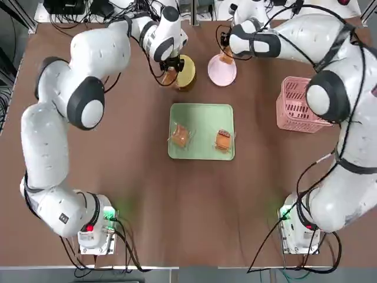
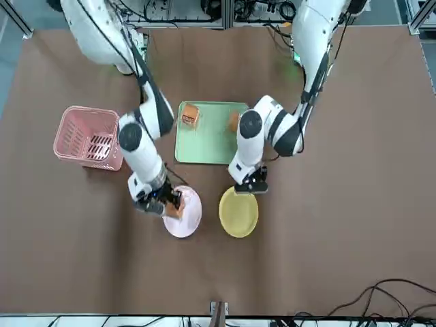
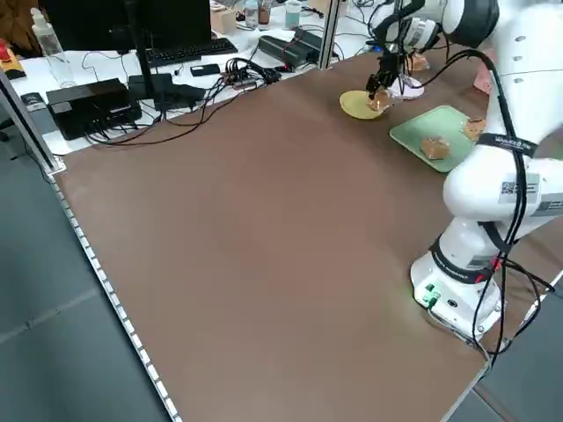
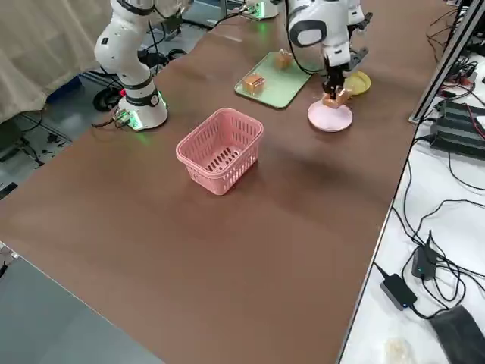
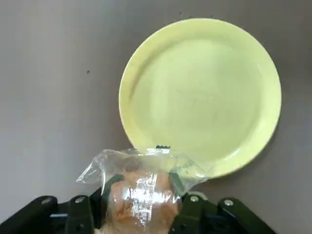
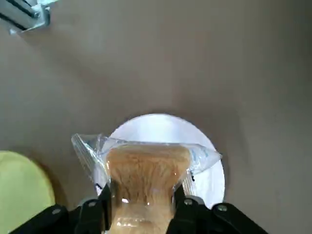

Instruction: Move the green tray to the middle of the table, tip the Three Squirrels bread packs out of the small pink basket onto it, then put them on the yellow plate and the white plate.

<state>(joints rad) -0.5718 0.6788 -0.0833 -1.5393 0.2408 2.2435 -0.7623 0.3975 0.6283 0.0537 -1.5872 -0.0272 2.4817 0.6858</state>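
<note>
Dark brown table (image 1: 147, 194) filled the top view, with the green tray (image 1: 201, 116) sitting in the middle and two Three Squirrels bread packs (image 1: 180, 136) on it. The small pink basket (image 1: 297, 105) stood off to the robot's right. The left gripper (image 1: 171, 72) hung at the near-left edge of the yellow plate (image 1: 187, 71), the right gripper (image 1: 225, 54) over the white plate (image 1: 222, 72).

From the front, the right gripper's pack (image 2: 174, 208) sat low over that white plate's edge, while the left one hovered at the yellow plate's rim.

Left side view: pack (image 3: 379, 103) dangling right by the yellow plate.

Right side view: basket upright, well apart from the plates.

Left wrist cam showed the fingers (image 5: 109, 186) pinching a pack (image 5: 141, 192) between them, plate just beyond it.

Right wrist cam, same deal: fingers (image 6: 178, 191) clamped on a pack (image 6: 146, 174) above the white plate.
</note>
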